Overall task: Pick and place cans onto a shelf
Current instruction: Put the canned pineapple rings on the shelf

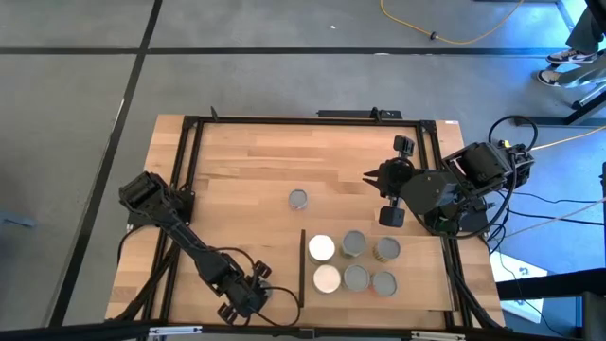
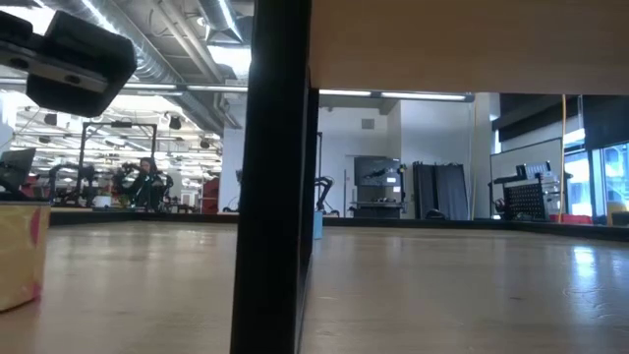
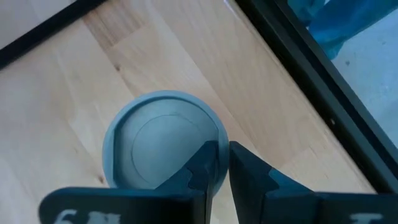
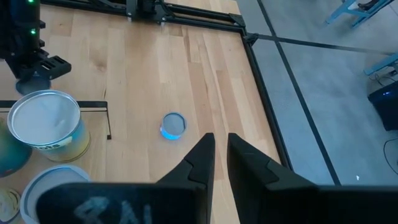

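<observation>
yellow cable (image 1: pixel 473 36) on grey floor (image 1: pixel 76 104); black-framed tabletop (image 1: pixel 246 161); a person's shoes (image 1: pixel 568 57) beyond

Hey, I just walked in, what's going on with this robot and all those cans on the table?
The robot is moving cans onto a shelf, a light wooden board raised above the table. Six cans already stand on it in two rows. One loose can sits alone mid-table. The left hand is right over another can near the table's edge; whether it grips it isn't clear. The right hand hangs shut and empty, above the table beyond the shelf.
</observation>
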Motion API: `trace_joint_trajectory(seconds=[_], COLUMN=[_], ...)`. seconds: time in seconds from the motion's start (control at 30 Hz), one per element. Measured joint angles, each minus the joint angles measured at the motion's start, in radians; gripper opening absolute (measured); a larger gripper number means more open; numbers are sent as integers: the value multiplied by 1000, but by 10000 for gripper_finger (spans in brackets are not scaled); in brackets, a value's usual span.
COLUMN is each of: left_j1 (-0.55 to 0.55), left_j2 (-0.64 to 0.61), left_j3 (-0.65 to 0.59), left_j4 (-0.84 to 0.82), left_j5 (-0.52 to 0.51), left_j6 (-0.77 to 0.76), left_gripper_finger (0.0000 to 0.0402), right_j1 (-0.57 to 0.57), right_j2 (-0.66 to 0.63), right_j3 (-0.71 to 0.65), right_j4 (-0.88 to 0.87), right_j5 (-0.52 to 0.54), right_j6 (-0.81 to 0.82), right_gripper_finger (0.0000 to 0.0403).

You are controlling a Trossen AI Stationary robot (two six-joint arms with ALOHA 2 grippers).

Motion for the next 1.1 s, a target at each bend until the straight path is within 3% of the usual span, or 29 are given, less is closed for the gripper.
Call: trace_joint_trajectory(seconds=[0.23, 0.4, 0.53, 0.83, 1.1], left_j1=[21, 23, 23, 29, 187], left_j2=[0, -19, -60, -248, -495], left_j3=[0, -1, -3, -4, -3], left_j4=[-7, -43, -90, -239, -440], left_j5=[52, 29, 26, -53, -206], left_j6=[-133, -260, -262, -324, -500], left_gripper_finger=[9, 5, 4, 4, 4], right_j1=[0, 0, 0, 0, 0], right_j2=[0, 0, 0, 0, 0], right_j3=[0, 0, 0, 0, 0], right_j4=[0, 0, 0, 1, 2], right_j5=[0, 0, 0, 0, 1], right_j6=[0, 0, -1, -1, -1], right_gripper_finger=[46, 46, 46, 46, 46])
